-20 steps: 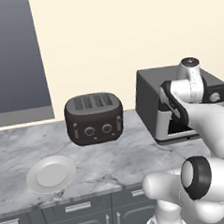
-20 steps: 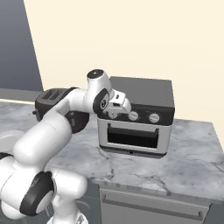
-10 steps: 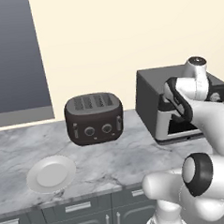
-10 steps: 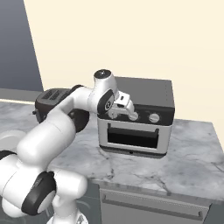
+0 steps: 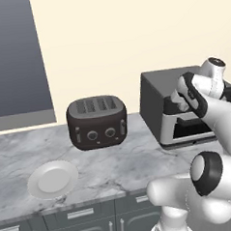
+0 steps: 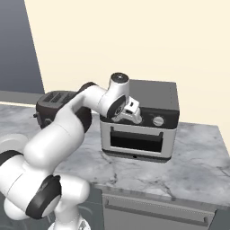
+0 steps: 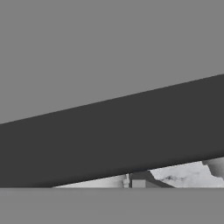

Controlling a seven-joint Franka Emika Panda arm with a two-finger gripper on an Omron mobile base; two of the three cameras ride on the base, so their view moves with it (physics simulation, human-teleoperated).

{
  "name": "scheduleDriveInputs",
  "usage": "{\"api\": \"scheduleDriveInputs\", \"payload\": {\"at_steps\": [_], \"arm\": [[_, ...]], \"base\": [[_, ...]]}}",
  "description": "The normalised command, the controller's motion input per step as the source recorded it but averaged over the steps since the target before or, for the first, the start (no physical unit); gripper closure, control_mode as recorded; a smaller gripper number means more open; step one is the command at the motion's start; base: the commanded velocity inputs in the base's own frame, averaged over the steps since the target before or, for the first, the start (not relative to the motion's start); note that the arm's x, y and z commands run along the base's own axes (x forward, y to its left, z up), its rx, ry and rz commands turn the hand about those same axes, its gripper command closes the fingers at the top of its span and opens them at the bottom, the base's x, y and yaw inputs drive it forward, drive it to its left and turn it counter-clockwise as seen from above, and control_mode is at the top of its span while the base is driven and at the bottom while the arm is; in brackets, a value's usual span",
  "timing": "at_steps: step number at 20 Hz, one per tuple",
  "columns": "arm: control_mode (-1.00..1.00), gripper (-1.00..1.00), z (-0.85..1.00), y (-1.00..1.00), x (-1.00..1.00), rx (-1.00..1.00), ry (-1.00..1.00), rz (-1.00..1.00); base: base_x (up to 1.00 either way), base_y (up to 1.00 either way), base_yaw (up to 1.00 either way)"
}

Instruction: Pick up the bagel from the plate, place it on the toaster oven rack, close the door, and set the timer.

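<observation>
Near edge of the bench (image 5: pixel 116 170): the plate (image 5: pixel 52 180) lies bare, so the pick is done with. I cannot find the bagel in any current view; by judgement it is inside the toaster oven (image 6: pixel 148 117), but the dark window hides it.

Mid-bench: the four-slot toaster (image 5: pixel 97 121) stands untouched, well apart from the work.

Far right: over the last second the hand has slid sideways along the oven's upper front, from the left end of the control strip toward the knobs. The gripper (image 6: pixel 130 114) now sits hard against that strip, just left of the silver knob (image 6: pixel 157 121). The jaws narrowed early in that second and then held. They stand partly closed; whether they pinch a knob I cannot tell, since the hand covers the spot.

Judgement: the door (image 6: pixel 136 141) looks upright and shut, so the timer step is in hand.

View differences: the right base view gives the oven front square-on, with door, knob and hand together. The left base view shows the plate and toaster, but there the forearm covers the gripper. The hand view gives a light-grey panel over a dark band, too close to read.
</observation>
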Motion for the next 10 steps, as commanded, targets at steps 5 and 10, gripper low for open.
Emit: {"api": "scheduleDriveInputs", "payload": {"at_steps": [5, 10], "arm": [[-1.0, 1.0, 0.0, -0.65, 0.0, 0.18, 0.0, 0.02], [-1.0, 1.0, -0.05, -0.65, 0.0, 0.16, 0.0, 0.02]], "base": [[0.0, 0.0, 0.0], [0.0, 0.0, 0.0]]}}
